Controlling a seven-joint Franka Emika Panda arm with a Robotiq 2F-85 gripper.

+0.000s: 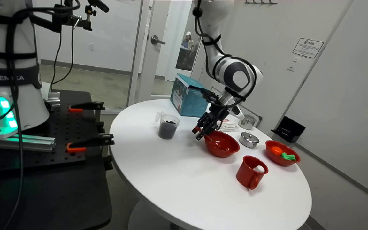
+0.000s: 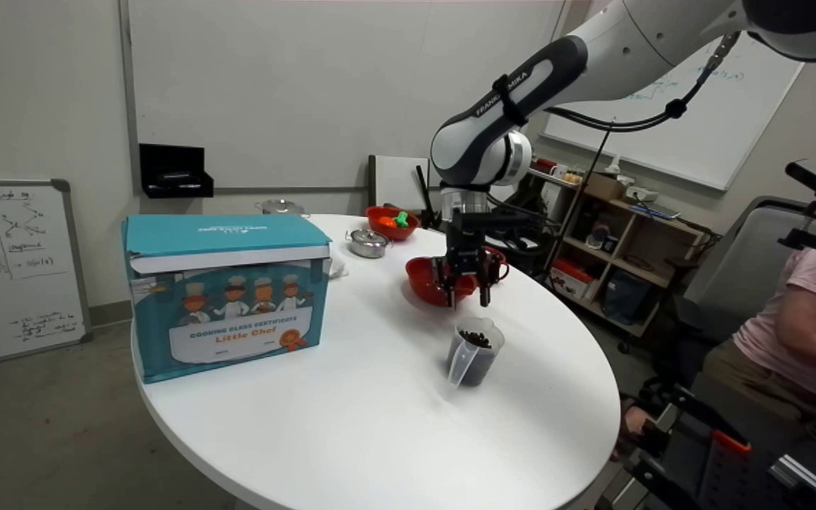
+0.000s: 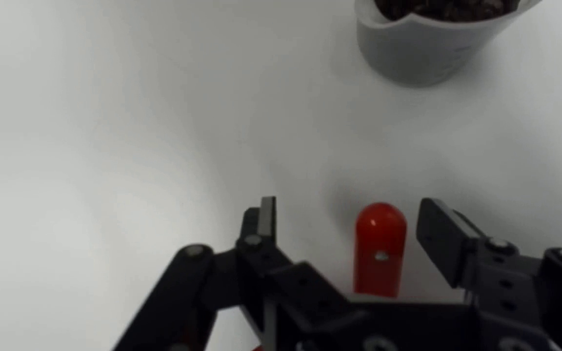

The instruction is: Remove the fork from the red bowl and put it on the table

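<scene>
Straddling fork [image 3: 381, 249], gripper [image 3: 351, 219] spread wide, gaps showing either side in wrist view; fork juts out over rim of red bowl [image 1: 224, 145], bowl sitting on white surface [image 1: 177, 166], measuring cup [image 1: 167, 130] nearby

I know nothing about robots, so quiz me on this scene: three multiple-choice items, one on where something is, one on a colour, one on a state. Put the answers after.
1. Where is the green item?
A. In the red mug
B. On the floor
C. In the red-orange bowl

2. What is the main colour of the box?
A. Teal
B. Yellow
C. Red

3. How is the end effector?
A. Shut on the box
B. Open
C. Shut on nothing

Answers
1: C, since both exterior views show it inside that bowl.
2: A, since its lid and sides look teal in both exterior views.
3: B, since the wrist view shows its fingers apart, with space on both sides of the fork's red handle.
</scene>
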